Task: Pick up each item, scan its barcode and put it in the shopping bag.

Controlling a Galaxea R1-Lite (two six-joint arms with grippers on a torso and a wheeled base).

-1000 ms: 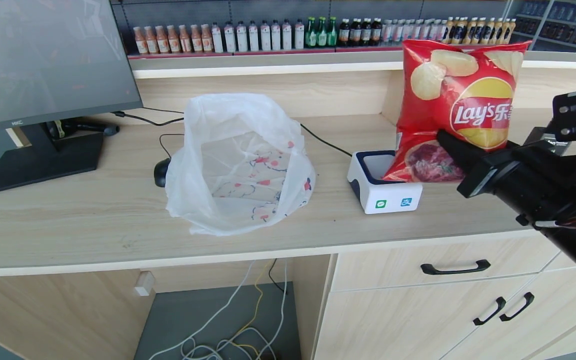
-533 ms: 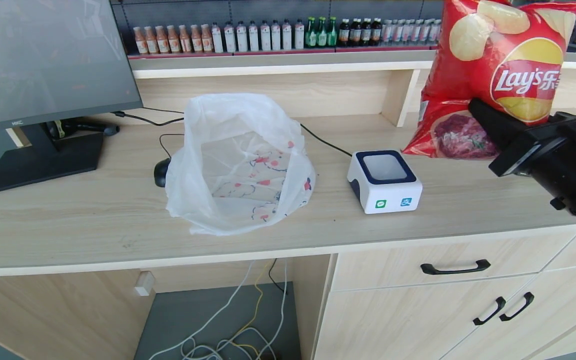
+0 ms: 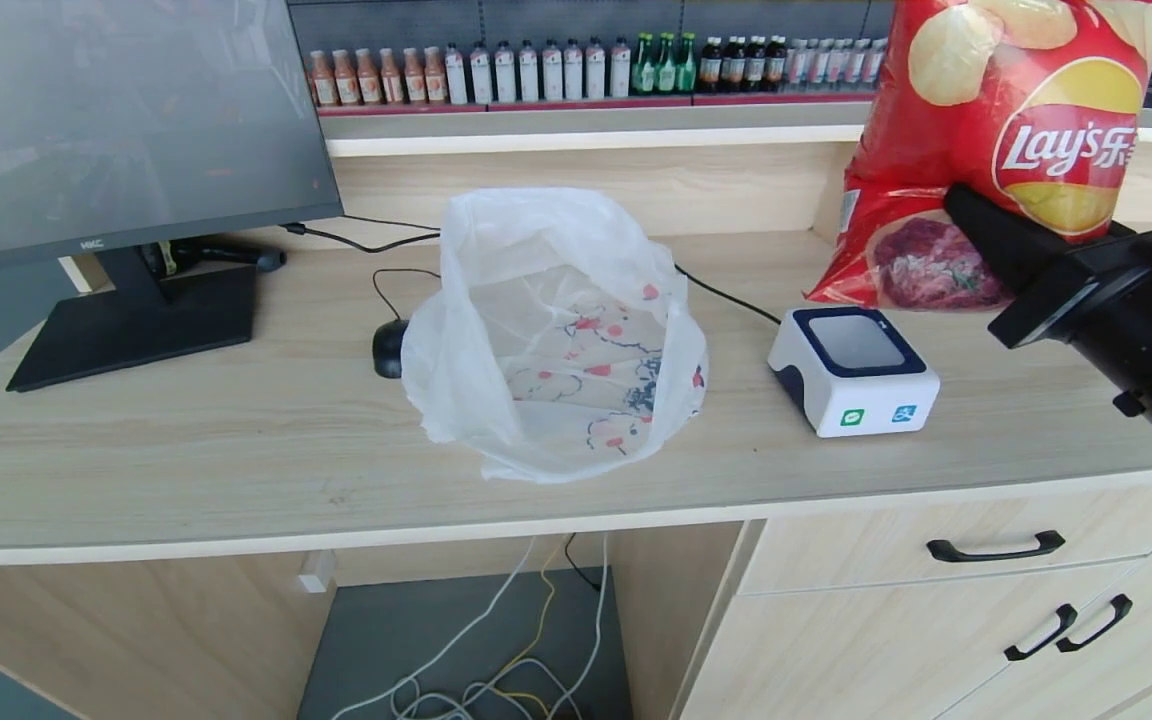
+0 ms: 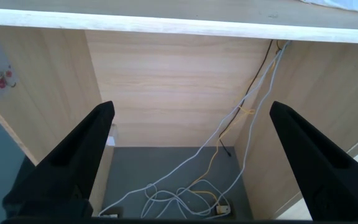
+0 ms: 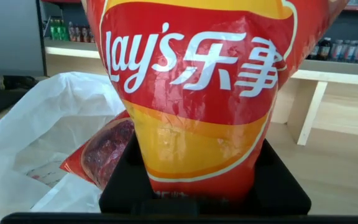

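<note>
A red chips bag [image 3: 996,150] hangs upright above the counter, to the right of and behind the white barcode scanner [image 3: 851,370]. My right gripper [image 3: 981,225] is shut on its lower half. In the right wrist view the chips bag [image 5: 197,106] stands between the black fingers [image 5: 124,168]. The white plastic shopping bag [image 3: 556,330] stands open on the counter left of the scanner; its rim [image 5: 48,118] lies left of the chips. My left gripper [image 4: 191,162] is open below the counter edge, facing the cable recess.
A monitor [image 3: 116,120] on a black stand fills the left rear of the wooden counter [image 3: 186,440]. A black mouse [image 3: 388,347] sits just left of the shopping bag. Bottles line the shelf [image 3: 586,70] behind. Drawers [image 3: 996,548] sit under the counter's right side.
My right gripper lifted the chips bag up and to the right, off the scanner. The head camera then shifted, sliding the whole scene to the right.
</note>
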